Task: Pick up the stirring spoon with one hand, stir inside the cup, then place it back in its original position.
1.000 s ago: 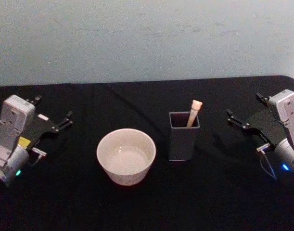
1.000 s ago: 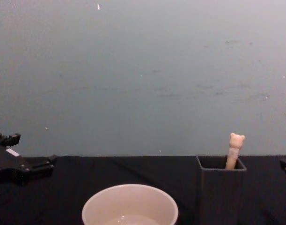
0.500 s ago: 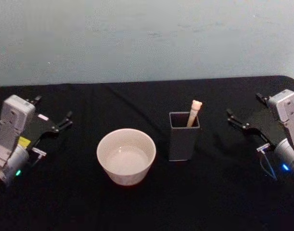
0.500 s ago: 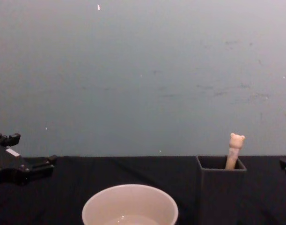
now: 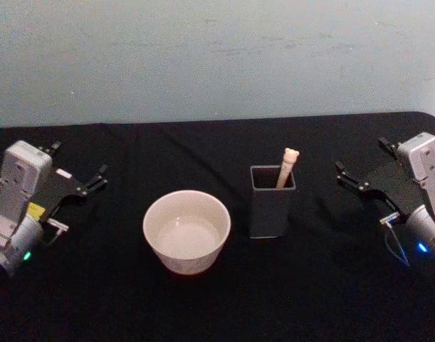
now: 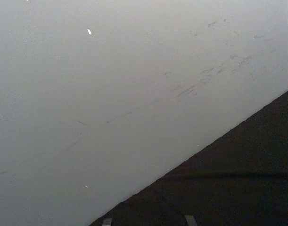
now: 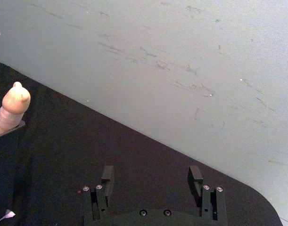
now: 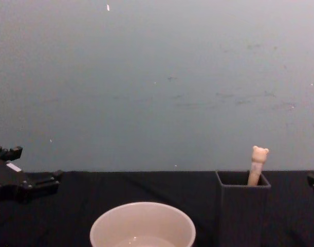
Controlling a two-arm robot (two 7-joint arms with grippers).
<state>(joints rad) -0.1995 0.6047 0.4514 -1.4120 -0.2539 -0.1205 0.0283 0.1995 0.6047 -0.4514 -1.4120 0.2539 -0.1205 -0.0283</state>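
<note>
Opening step here, nothing lifted yet: the stirring spoon (image 5: 289, 162) stands in the dark square holder (image 5: 268, 214) at mid-bench, leaning into its far right corner, with the cream cup (image 5: 181, 262) just beside the holder on its left, not touching it. The right gripper (image 5: 361, 157) waits out at the right side of the black bench (image 5: 310, 299), jaws spread and empty; the left gripper (image 5: 78, 162) sits well off to the left, jaws spread too. The right arm looks the likelier picker (it is the nearer one). It would need to swing in over the holder, pinch the handle below the head, then draw straight up clear of those thin walls. The spoon itself shows a slim, tapering cream handle capped by a tiny two-eared bear head poking above the rim, its lower stem hidden inside the holder.
</note>
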